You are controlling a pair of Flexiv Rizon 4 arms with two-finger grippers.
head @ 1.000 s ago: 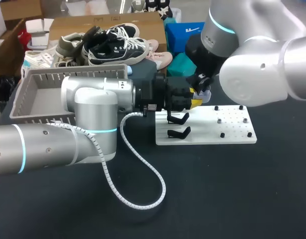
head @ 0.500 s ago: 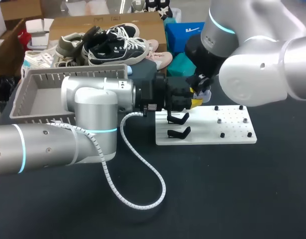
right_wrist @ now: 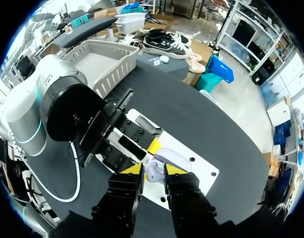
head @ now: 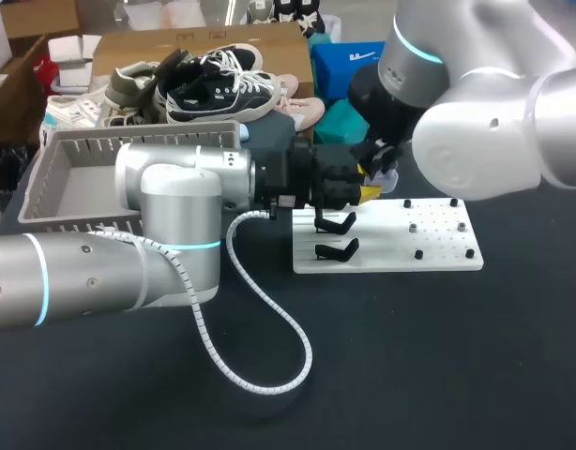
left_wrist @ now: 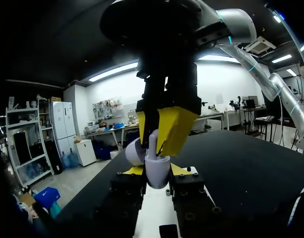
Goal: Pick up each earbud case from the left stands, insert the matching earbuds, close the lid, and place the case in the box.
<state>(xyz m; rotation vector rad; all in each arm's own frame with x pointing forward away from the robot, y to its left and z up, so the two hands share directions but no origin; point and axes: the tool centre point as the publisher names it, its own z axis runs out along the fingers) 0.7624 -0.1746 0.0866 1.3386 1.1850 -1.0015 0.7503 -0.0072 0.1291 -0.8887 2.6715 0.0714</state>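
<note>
Clamping the earbud case [left_wrist: 157, 177] steady in my left gripper [left_wrist: 156, 170], I have opened my right gripper [right_wrist: 154, 169] around an earbud sitting in the case.

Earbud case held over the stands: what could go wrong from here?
1. The earbud case is pinched only at its sides by the left jaws while the right arm comes at it from above; it may twist or slip out.
2. The arms meet tightly above the stands; slight misalignment could collide them.
</note>
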